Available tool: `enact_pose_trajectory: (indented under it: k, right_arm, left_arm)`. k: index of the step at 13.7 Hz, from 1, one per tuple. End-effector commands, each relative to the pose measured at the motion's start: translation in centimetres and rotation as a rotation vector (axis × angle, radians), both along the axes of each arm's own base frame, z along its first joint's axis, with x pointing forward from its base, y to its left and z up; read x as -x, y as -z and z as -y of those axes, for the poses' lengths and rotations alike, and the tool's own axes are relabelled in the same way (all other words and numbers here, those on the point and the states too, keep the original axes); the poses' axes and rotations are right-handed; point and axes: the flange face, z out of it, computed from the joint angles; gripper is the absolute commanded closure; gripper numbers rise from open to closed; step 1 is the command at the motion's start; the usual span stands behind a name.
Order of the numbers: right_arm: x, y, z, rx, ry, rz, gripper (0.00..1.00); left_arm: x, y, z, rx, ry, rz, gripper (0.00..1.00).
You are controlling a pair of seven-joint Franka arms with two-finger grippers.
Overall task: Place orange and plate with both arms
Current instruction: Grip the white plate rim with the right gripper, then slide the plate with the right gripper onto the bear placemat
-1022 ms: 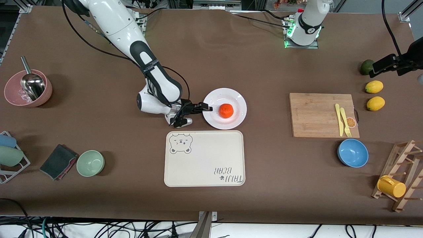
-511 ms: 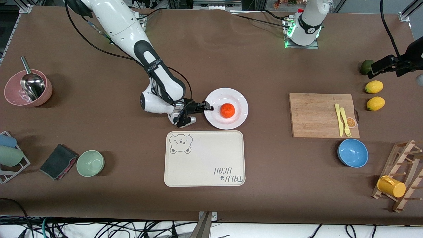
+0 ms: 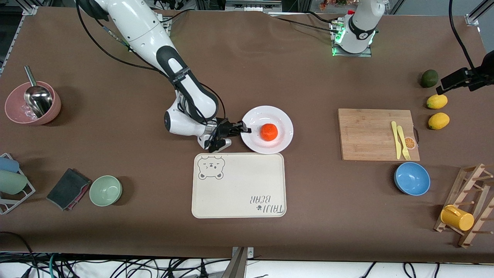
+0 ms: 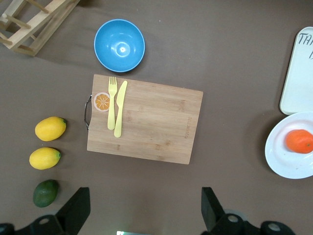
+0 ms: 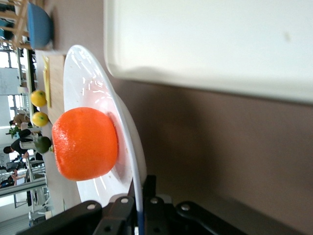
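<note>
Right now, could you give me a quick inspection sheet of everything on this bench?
Surface: brown table cover.
Job's things: orange sits on the white plate, beside the bear tray.
Clutter: cutting board with fork and knife, blue bowl, two lemons, green bowl.
Grippers: right claw shut on the plate rim; left claw open, waiting above the lemons.
Cables: black cable along the right arm.
Surroundings: people and windows beyond the table.

Plate (image 4: 292, 152) cut by left wrist view edge; tray (image 4: 298, 73) too.
</note>
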Motion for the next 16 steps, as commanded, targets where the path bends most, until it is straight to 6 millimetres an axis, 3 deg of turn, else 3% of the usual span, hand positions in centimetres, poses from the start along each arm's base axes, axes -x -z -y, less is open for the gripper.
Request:
enact_pose_trajectory:
  k: [1,3,5,8,10,14,16]
  right_arm:
    - [-3.8,-3.0,-0.3,-0.035,0.081,-0.008,1.00]
    - [-7.5,-4.5,1.7,-0.028,0.177,-0.010,1.00]
    - [-10.8,-4.2,3.4,-0.022,0.241,0.003,1.00]
    - [-13.5,-2.0,3.9,-0.024,0.310,-0.011,1.00]
    - [-14.3,-1.4,4.5,-0.028,0.330,-0.016,1.00]
    - [-13.6,1.7,4.8,-0.004,0.331,-0.051,1.00]
    - [-13.6,1.9,4.9,0.000,0.330,-0.051,1.00]
  left_arm:
    - [0.0,-0.6,-0.6,0.013,-0.016,0.010,0.00]
    - [0.0,-0.6,-0.6,0.018,-0.021,0.010,0.00]
    - [0.0,-0.6,-0.6,0.017,-0.034,0.008,0.00]
    - [-0.1,-0.2,-0.6,0.017,-0.036,0.000,0.00]
    - [0.0,0.1,-0.9,0.015,-0.050,-0.007,0.00]
    - [0.0,-0.1,-1.0,0.016,-0.054,-0.004,0.00]
    - [0.1,-0.1,-1.0,0.017,-0.054,-0.004,0.00]
